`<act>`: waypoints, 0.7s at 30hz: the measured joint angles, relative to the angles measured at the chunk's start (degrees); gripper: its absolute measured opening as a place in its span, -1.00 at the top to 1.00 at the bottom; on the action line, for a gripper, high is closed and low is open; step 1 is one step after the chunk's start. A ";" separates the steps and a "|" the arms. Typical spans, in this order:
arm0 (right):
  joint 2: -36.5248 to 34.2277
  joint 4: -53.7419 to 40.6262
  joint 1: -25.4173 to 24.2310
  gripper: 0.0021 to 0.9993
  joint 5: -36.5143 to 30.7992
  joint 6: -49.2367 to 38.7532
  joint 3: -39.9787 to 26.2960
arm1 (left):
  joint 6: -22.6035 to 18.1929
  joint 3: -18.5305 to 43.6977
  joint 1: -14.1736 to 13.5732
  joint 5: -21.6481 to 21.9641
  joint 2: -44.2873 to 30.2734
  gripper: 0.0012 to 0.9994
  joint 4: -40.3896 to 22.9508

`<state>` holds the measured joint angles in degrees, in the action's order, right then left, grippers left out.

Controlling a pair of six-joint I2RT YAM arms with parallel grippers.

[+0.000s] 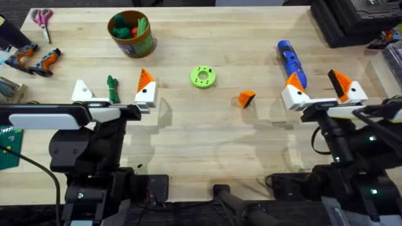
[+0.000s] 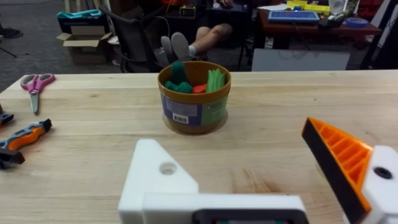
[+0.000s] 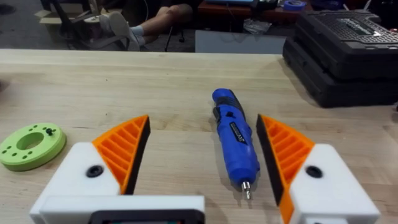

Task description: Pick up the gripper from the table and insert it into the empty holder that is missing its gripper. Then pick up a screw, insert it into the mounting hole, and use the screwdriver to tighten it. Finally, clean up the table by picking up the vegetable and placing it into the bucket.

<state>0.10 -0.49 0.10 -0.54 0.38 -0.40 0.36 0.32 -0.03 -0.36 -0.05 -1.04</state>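
Bench [image 1: 188, 135]; bucket [image 1: 132, 34] far left, contents partly hidden; screwdriver [image 1: 292, 63] between wide right fingers [image 1: 296, 91]; wide left fingers [image 1: 146, 86] flanking vegetable [image 1: 112, 88], holder [image 1: 81, 91] untipped; gripper [image 1: 246, 98] loose mid-bench.

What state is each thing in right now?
Left gripper: open, around the vegetable, which lies on the table.
Holder: no orange tip fitted.
Right gripper: open, empty.
Loose gripper: lying on the table, untouched.
Screwdriver: lying flat.
Bucket: upright, holding toy food.
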 joint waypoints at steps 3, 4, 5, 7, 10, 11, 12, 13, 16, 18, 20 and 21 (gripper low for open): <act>0.00 -0.15 0.00 -0.99 -0.01 0.01 0.00 | -0.09 0.00 0.00 0.00 0.00 -0.97 0.00; 0.00 -0.17 0.00 -0.99 -0.02 0.02 -0.02 | -0.13 0.00 0.00 0.00 0.00 -0.97 0.00; 0.01 -0.20 0.00 -0.99 -0.02 0.01 -0.02 | -0.13 0.00 0.00 0.00 0.02 -0.97 0.00; 0.00 -0.20 0.00 -0.99 -0.02 0.00 -0.02 | -0.15 0.00 0.00 0.00 0.00 -0.97 0.00; 0.00 -0.03 0.00 -0.99 -0.02 0.00 -0.02 | -0.15 0.00 0.00 0.00 0.02 -0.97 -0.02; 0.00 0.00 0.00 -0.99 -0.02 0.00 -0.02 | -0.15 0.00 0.00 0.00 0.00 -0.97 0.00; 0.00 0.01 0.00 -0.99 -0.02 0.00 -0.02 | -0.15 0.00 0.00 0.01 0.02 -0.97 0.00; 0.02 0.01 0.00 -0.99 -0.02 0.00 -0.02 | -0.15 0.00 0.00 0.02 0.02 -0.97 -0.02; 0.00 -0.05 0.00 -0.99 0.19 0.00 -0.02 | -0.16 0.18 0.00 0.35 0.00 -0.97 -1.15; 0.00 -0.80 0.00 -0.99 0.71 0.02 -0.31 | -0.22 0.91 0.00 1.46 0.00 -0.97 -4.03; -0.06 -3.67 0.00 -0.99 1.19 0.04 -1.78 | -0.33 3.06 0.00 3.21 -0.06 -0.97 -8.03; -0.12 -6.35 0.00 -0.99 1.57 0.04 -3.05 | -0.33 4.70 0.00 3.93 -0.31 -0.97 -10.02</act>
<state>-0.02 -6.84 0.10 1.03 0.43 -3.46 0.03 5.02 -0.03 3.57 -0.36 -11.06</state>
